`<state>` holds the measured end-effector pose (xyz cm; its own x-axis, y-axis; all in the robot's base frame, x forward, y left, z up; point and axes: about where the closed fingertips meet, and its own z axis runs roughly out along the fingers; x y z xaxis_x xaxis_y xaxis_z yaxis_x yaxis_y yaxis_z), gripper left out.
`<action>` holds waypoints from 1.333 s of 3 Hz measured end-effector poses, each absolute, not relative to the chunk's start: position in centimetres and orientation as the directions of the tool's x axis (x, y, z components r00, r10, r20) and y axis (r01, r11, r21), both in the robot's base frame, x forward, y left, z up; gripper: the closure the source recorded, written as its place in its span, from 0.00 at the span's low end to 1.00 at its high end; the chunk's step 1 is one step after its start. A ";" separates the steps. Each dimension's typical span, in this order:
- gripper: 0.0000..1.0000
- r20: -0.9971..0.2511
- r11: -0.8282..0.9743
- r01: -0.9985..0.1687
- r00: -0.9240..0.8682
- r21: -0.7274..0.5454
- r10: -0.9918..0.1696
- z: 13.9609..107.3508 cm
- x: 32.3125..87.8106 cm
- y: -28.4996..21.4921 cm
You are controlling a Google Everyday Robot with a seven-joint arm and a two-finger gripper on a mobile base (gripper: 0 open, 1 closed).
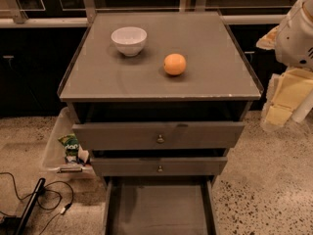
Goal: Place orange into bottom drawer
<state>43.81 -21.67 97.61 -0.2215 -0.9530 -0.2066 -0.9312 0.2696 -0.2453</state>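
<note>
The orange (174, 64) sits on the grey cabinet top (205, 82), right of the middle. The bottom drawer (159, 212) is pulled out toward me at the foot of the cabinet, and its flat grey floor is bare. My gripper (286, 99) is at the right edge of the view, beside the cabinet's right side. It hangs below the white arm housing (296, 31), well to the right of the orange and apart from it. It holds nothing that I can see.
A white bowl (129, 39) stands on the cabinet top, back left of the orange. Two wider drawers with brass knobs (160, 139) are partly pulled out above the bottom drawer. A clear plastic bin (61, 148) and black cables (44, 195) lie on the floor at left.
</note>
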 end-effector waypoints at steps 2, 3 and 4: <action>0.00 -0.241 0.244 -0.932 -0.180 -0.269 -0.954 97.2 45.6 -20.5; 0.00 -0.324 0.187 -0.938 -0.087 -0.293 -0.942 96.2 49.5 -18.0; 0.00 -0.416 0.158 -0.941 -0.021 -0.299 -0.909 94.8 53.5 -15.9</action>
